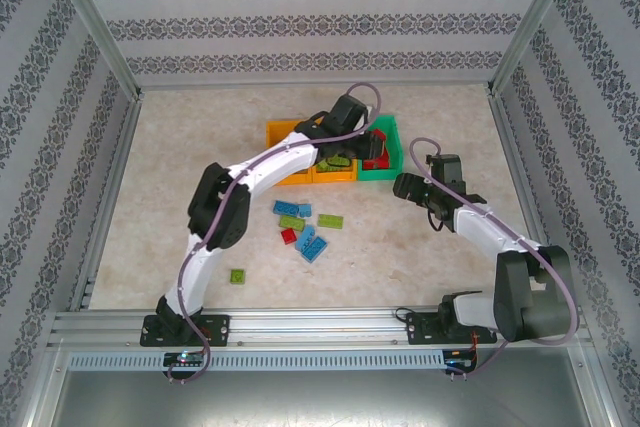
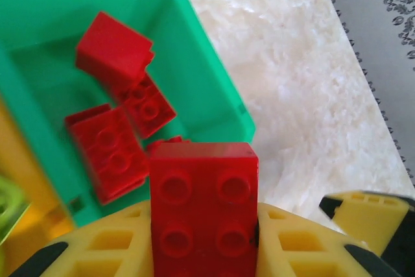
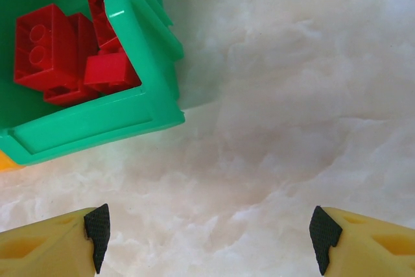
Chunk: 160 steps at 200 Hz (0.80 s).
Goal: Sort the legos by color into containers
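My left gripper (image 2: 203, 228) is shut on a red lego (image 2: 203, 192), held above the left side of the green container (image 2: 207, 82). Several red legos (image 2: 110, 141) lie inside that bin. From above, the left gripper (image 1: 370, 143) hangs over the green container (image 1: 392, 133), which is joined to two orange containers (image 1: 282, 132). My right gripper (image 3: 211, 238) stands open over bare table just right of the green container (image 3: 97, 124), with nothing between its fingers. Loose blue legos (image 1: 312, 244), lime green legos (image 1: 331, 221) and a red lego (image 1: 288, 236) lie mid-table.
A single lime green brick (image 1: 237, 275) lies apart, nearer the left arm's base. Lime green bricks show in the middle orange bin (image 1: 338, 162). Patterned walls and metal rails (image 1: 300, 322) enclose the marble-look table. The right gripper (image 1: 406, 185) is near the bin's front right corner.
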{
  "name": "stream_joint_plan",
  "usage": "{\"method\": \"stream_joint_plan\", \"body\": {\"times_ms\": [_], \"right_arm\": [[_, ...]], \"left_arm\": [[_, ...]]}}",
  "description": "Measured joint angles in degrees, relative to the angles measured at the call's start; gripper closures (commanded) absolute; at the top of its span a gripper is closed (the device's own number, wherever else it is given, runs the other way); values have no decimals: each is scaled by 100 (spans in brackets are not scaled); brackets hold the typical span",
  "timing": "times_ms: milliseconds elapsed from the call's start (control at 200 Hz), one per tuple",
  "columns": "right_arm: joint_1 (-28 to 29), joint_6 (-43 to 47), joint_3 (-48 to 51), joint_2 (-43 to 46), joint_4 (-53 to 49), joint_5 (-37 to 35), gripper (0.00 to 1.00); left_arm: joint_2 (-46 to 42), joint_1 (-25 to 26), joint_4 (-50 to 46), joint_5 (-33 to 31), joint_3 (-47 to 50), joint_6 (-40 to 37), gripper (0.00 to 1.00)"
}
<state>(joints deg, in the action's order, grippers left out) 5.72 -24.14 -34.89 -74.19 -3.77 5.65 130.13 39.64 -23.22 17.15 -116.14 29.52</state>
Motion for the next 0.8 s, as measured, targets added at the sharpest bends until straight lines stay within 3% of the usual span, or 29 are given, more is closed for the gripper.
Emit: {"method": "stream_joint_plan", "body": {"times_ms": [260, 585, 799], "right_arm": [[-37, -20, 85, 133, 87, 87, 17], [-37, -94, 131, 164, 177, 310, 17], [-37, -50, 254, 271, 337, 686, 20]], "left_arm": [[1054, -66, -326, 238, -1639, 66, 64], [1287, -192, -457, 125, -1729, 138, 33], [1228, -184, -472, 22, -1663, 133, 21]]}}
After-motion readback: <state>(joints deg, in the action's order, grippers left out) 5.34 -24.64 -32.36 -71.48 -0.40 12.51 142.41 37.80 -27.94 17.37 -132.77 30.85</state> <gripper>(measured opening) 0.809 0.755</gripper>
